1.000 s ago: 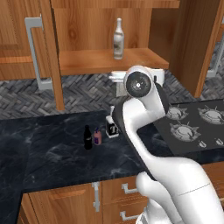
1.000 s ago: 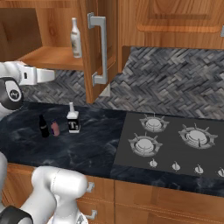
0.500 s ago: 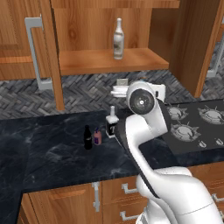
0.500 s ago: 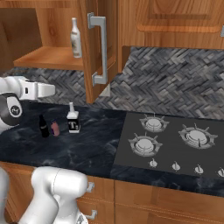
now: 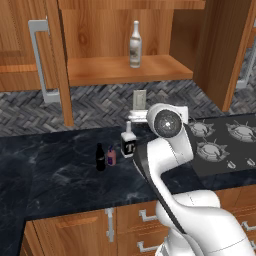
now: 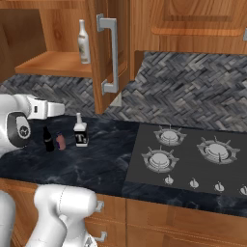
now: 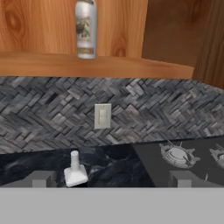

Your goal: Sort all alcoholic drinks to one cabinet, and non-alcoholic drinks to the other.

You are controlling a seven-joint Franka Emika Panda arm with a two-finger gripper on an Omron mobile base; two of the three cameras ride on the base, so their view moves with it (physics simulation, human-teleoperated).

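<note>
A slim cream-white bottle [image 5: 134, 44] [image 6: 83, 42] [image 7: 85, 28] stands upright on the open cabinet's shelf [image 5: 125, 70]. On the dark counter stand a square clear bottle with a white cap and a "T" label [image 5: 128, 145] [image 6: 80, 132], a small pink-purple bottle [image 5: 111, 157] [image 6: 60, 141] and a black cola bottle [image 5: 100, 157] [image 6: 48, 139], close together. My gripper [image 7: 110, 180] is open and empty, hovering above and in front of the square bottle. That bottle's white cap [image 7: 75, 171] shows between the fingertips, nearer the left one.
The open cabinet door with its metal handle [image 6: 111, 53] hangs right of the shelf. A gas cooktop [image 6: 188, 154] takes up the counter's right part. A wall switch [image 7: 102, 116] sits on the herringbone backsplash behind the bottles. A closed cabinet [image 6: 193, 24] hangs above the cooktop.
My hand has come down from shelf height toward the bottles on the counter. The jaws stayed open, and the cream-white bottle stayed on the shelf.
</note>
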